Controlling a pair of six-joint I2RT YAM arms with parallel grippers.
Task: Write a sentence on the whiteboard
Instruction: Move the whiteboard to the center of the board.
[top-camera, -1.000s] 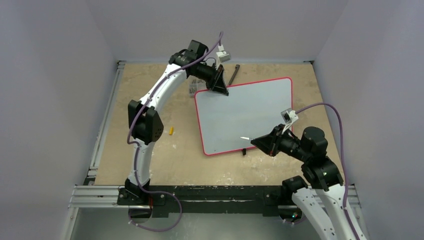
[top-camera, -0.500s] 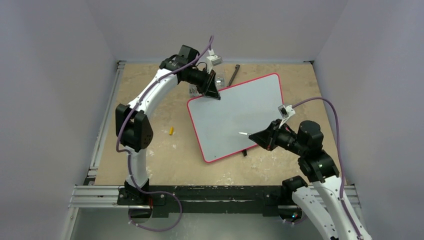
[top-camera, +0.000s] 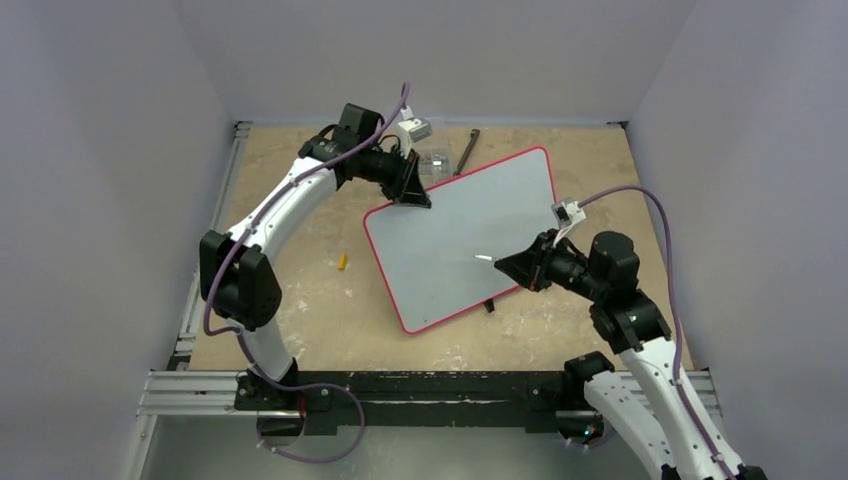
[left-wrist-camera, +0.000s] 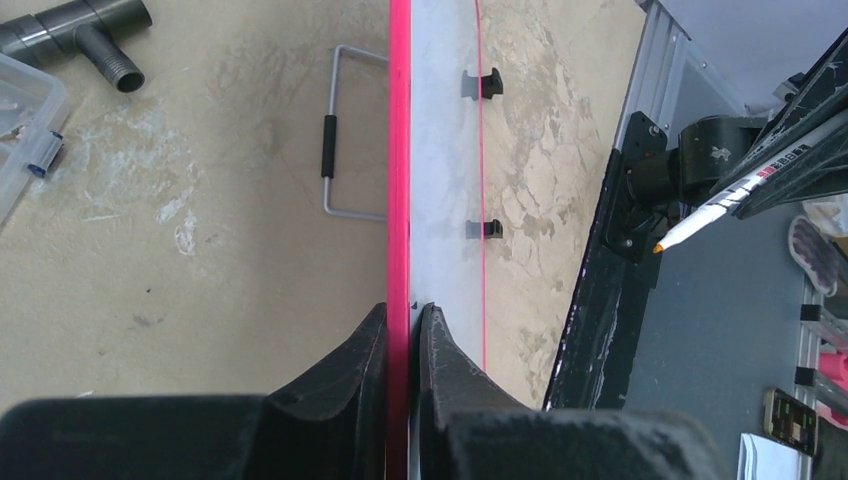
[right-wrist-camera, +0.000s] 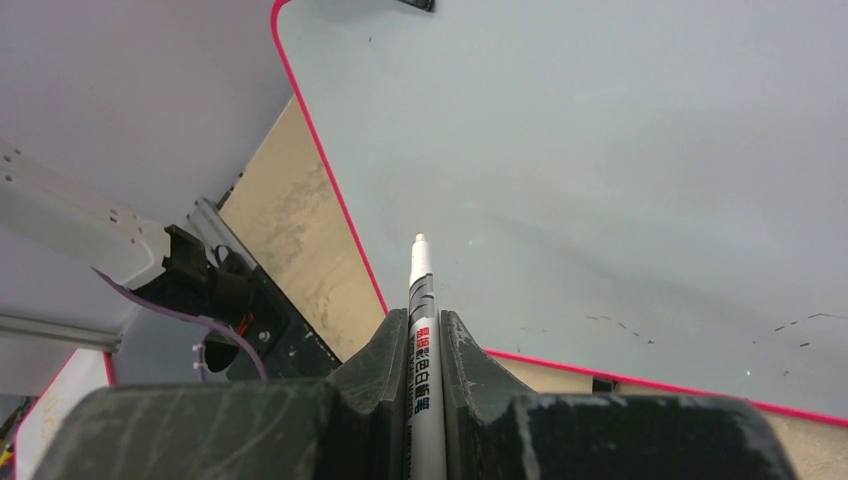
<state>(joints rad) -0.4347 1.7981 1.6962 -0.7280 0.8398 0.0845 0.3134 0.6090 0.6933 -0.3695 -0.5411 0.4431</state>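
Observation:
The whiteboard (top-camera: 455, 235) is held tilted above the table, white with a thin red-pink frame. No sentence shows on its surface. My left gripper (top-camera: 412, 198) is shut on the frame at the board's far left corner; in the left wrist view both jaws (left-wrist-camera: 403, 320) pinch the red edge of the whiteboard (left-wrist-camera: 440, 150). My right gripper (top-camera: 510, 265) is shut on a white marker (top-camera: 486, 259) whose tip hovers over the board's near right part. The right wrist view has the marker (right-wrist-camera: 421, 290) clamped between the jaws (right-wrist-camera: 420, 325), pointing over the whiteboard (right-wrist-camera: 600, 150).
A small yellow cap (top-camera: 342, 262) lies on the table left of the board. A clear plastic box (top-camera: 435, 162) and a dark pipe piece (top-camera: 470, 148) sit behind it. A wire handle (left-wrist-camera: 345, 130) lies by the board's edge. Two black feet (left-wrist-camera: 487, 84) stick out from one long edge.
My left gripper has pulled the board's far corner leftward, swinging the board to a steeper tilt. My right gripper has shifted slightly toward the far side with the marker still clamped.

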